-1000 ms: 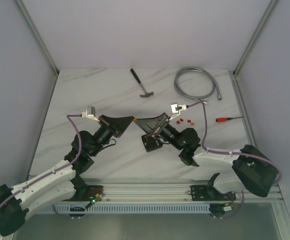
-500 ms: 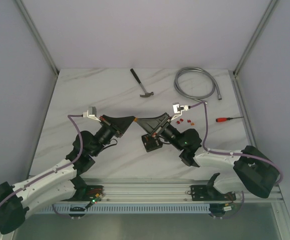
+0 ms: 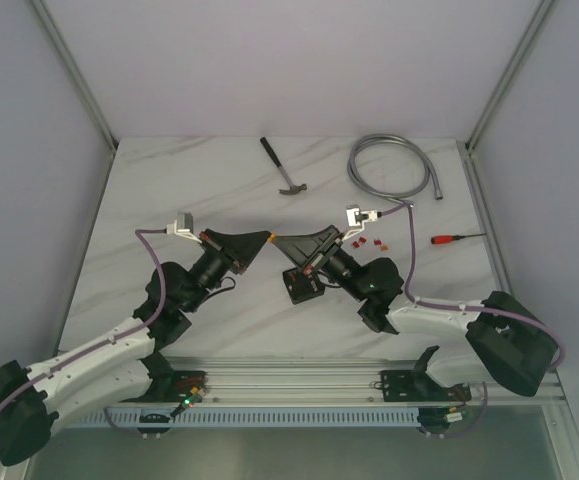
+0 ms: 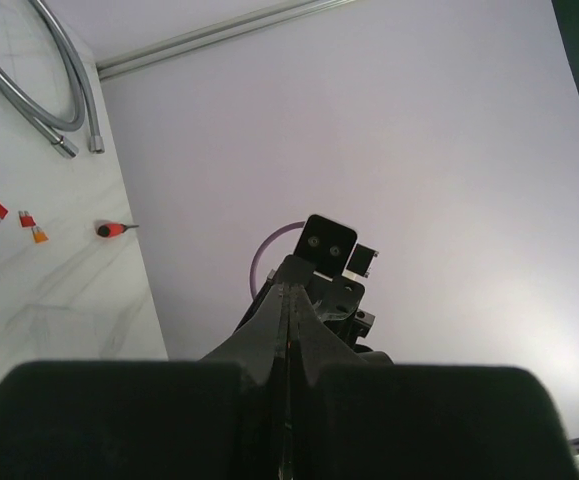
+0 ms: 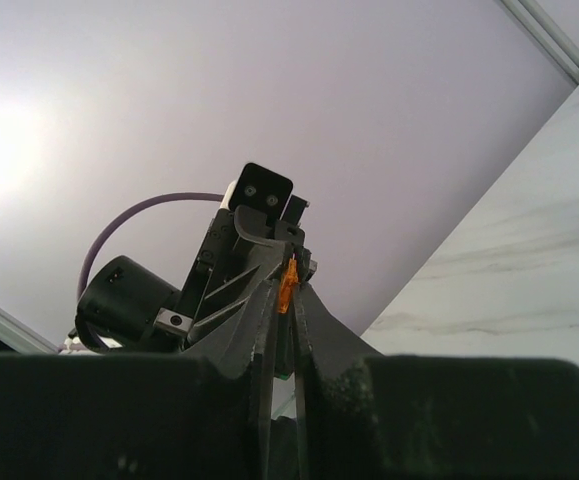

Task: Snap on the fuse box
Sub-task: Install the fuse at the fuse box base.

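Observation:
The fuse box (image 3: 302,288), a small black square box, lies on the table under my right wrist. My left gripper (image 3: 261,240) and right gripper (image 3: 279,242) are raised above the table and meet tip to tip, left of and beyond the box. In the right wrist view my right gripper (image 5: 287,300) is shut on a small orange fuse (image 5: 288,285), which reaches up to the tip of the left gripper opposite. In the left wrist view my left gripper (image 4: 289,295) has its jaws together; I cannot tell whether they pinch the fuse.
Several loose red and orange fuses (image 3: 364,241) lie right of the grippers. A red-handled screwdriver (image 3: 456,238) lies at the right edge. A coiled metal hose (image 3: 389,165) and a hammer (image 3: 284,168) lie at the back.

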Motion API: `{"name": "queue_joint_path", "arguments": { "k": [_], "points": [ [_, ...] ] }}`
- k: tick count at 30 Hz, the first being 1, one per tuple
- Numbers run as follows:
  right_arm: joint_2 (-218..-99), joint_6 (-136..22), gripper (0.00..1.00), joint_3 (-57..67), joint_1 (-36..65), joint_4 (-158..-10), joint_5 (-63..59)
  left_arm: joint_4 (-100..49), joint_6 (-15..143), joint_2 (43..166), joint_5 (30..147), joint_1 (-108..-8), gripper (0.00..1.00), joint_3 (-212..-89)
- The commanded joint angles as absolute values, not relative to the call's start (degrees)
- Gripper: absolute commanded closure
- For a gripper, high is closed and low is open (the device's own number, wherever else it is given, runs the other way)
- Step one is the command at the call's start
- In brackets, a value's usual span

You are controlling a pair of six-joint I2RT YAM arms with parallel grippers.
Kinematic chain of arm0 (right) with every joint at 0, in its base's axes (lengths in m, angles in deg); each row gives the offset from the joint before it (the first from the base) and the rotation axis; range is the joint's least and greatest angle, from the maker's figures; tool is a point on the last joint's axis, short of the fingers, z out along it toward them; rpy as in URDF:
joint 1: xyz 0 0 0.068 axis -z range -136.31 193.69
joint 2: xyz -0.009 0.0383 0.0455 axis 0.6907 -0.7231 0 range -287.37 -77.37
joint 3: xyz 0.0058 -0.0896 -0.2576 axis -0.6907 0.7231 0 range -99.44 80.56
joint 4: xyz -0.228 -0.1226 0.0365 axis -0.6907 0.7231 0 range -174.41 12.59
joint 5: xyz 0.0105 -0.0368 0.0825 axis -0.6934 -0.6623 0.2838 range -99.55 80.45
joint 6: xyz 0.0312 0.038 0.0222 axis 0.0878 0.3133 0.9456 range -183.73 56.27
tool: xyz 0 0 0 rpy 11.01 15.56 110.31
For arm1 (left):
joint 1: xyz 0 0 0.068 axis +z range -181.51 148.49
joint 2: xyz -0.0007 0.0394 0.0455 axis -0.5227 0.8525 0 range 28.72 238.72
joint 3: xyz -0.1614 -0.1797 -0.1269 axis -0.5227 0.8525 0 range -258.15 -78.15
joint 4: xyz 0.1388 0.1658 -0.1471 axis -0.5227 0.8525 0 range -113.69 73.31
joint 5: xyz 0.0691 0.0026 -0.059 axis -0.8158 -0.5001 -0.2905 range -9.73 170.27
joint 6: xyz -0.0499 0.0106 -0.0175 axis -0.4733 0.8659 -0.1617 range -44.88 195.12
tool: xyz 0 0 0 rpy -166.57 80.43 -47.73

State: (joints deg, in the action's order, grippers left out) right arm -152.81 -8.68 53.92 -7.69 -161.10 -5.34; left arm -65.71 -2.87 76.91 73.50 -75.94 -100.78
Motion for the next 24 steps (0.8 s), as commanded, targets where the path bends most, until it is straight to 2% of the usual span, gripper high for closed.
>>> {"name": "queue_joint_path", "arguments": {
  "k": [1,8,14,24],
  "points": [
    [-151.96,-9.76,0.87,54.1,-8.12,-165.47,-5.77,-68.67,-3.96,77.81,73.85,-76.98,1.0,-100.31],
    [-151.44,-10.86,1.0,54.04,-8.12,-164.42,-5.69,-67.6,-3.74,78.33,73.16,-77.39,1.0,-100.31],
    [-148.27,-14.09,1.0,53.58,-8.17,-153.56,-7.19,-61.17,0.06,75.69,67.91,-77.39,0.8,-99.78],
    [-142.23,-21.97,1.0,50.27,-6.68,-121.85,-11.12,-41.93,13.34,69.81,56.31,-76.91,0.5,-101.1]
  ]
}}
